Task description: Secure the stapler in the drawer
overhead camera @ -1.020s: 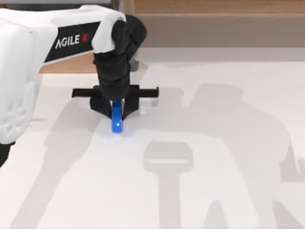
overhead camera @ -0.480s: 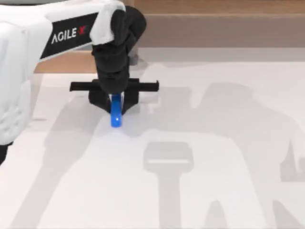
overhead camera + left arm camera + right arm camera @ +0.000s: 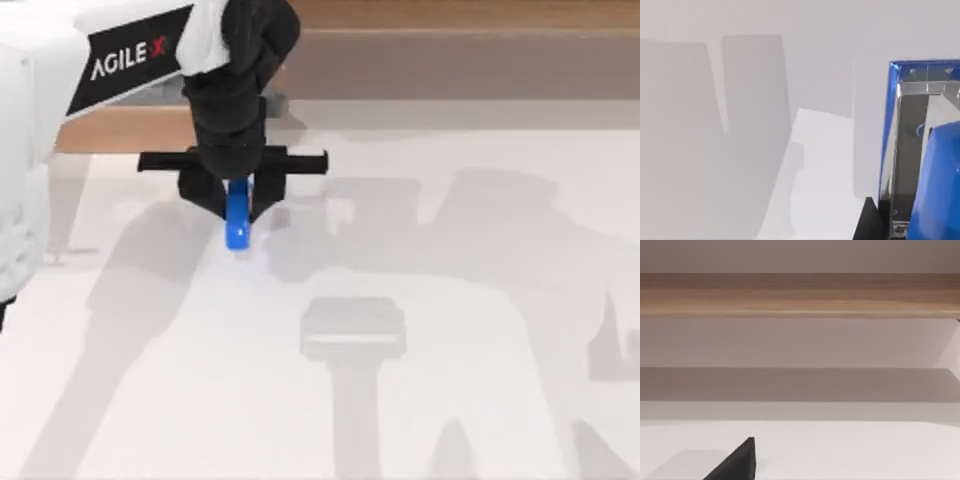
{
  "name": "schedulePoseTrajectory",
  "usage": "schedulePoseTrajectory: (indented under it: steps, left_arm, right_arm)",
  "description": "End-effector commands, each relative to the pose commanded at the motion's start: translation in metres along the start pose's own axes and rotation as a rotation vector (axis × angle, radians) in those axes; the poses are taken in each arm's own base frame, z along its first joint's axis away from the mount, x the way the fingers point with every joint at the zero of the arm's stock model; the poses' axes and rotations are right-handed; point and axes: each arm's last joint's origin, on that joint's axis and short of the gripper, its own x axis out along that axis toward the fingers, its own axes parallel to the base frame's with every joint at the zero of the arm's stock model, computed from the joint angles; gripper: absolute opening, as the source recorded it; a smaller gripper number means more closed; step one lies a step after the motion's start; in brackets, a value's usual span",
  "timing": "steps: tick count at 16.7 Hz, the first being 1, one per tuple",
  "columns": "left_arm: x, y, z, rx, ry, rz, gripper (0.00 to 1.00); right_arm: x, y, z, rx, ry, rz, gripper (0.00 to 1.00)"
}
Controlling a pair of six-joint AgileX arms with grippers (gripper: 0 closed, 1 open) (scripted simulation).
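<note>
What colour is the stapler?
Bright blue stapler, held by the left gripper; clearest in the top view.

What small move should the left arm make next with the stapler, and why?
Probably carry it on toward the top of the top view. The left pincer is shut on the blue stapler, which seems lifted off the white table, and the wooden structure lies that way; I can't make out the drawer itself.

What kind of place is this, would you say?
Probably a simulated tabletop workspace: a plain white table, a wooden shelf along its far edge, and the left gripper of a white AgileX arm shut on a small blue stapler.
</note>
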Motion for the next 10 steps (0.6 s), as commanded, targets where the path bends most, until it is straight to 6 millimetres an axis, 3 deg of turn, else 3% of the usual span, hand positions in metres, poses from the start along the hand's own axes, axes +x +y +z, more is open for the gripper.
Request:
schedulePoseTrajectory:
  steps: [4, 8, 10]
  left_arm:
    - [-0.068, 0.041, 0.016, 0.075, -0.152, 0.014, 0.0]
    - [-0.145, 0.105, 0.02, 0.165, -0.322, 0.096, 0.0]
    - [-0.171, 0.14, 0.019, 0.196, -0.365, 0.157, 0.0]
  right_arm:
    - [0.0, 0.0, 0.0, 0.0, 0.0, 0.0, 1.0]
    - [0.0, 0.0, 0.0, 0.0, 0.0, 0.0, 1.0]
    - [0.0, 0.0, 0.0, 0.0, 0.0, 0.0, 1.0]
